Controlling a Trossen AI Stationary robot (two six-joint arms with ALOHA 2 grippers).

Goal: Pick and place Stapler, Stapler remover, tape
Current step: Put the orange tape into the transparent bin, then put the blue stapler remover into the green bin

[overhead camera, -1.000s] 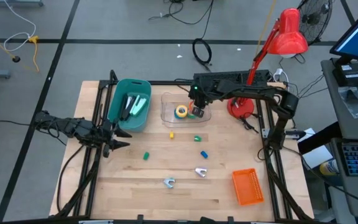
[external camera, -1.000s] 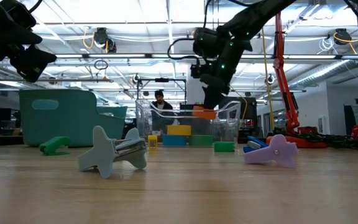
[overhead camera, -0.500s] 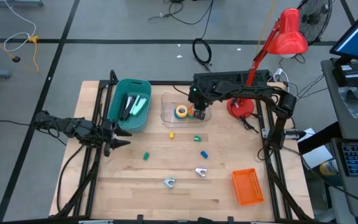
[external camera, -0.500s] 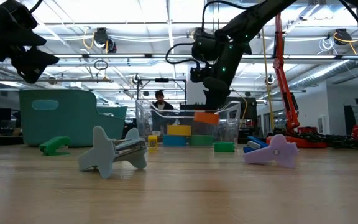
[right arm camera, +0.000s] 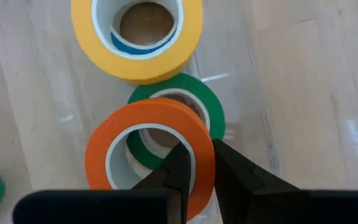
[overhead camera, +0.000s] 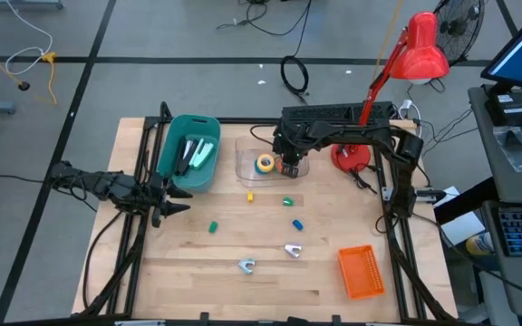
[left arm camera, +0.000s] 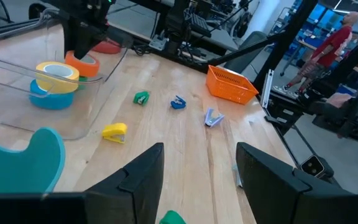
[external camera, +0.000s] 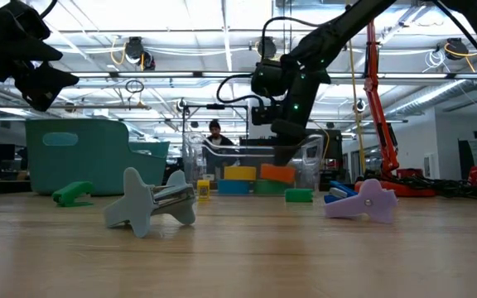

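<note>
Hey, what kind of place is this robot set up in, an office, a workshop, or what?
Most likely a robotics lab or workshop in an open industrial hall. The wooden table stands on a bare concrete floor with loose cables, exposed ceiling ducts and strip lights hang overhead, and a person works among benches behind.

Grey floor (overhead camera: 152,36) with dark seams surrounds the wooden table (overhead camera: 198,272). A red desk lamp (overhead camera: 421,50) stands on the table near its far right corner, a fan (overhead camera: 456,27) behind it. Strip lights (external camera: 222,33) line the ceiling.
</note>
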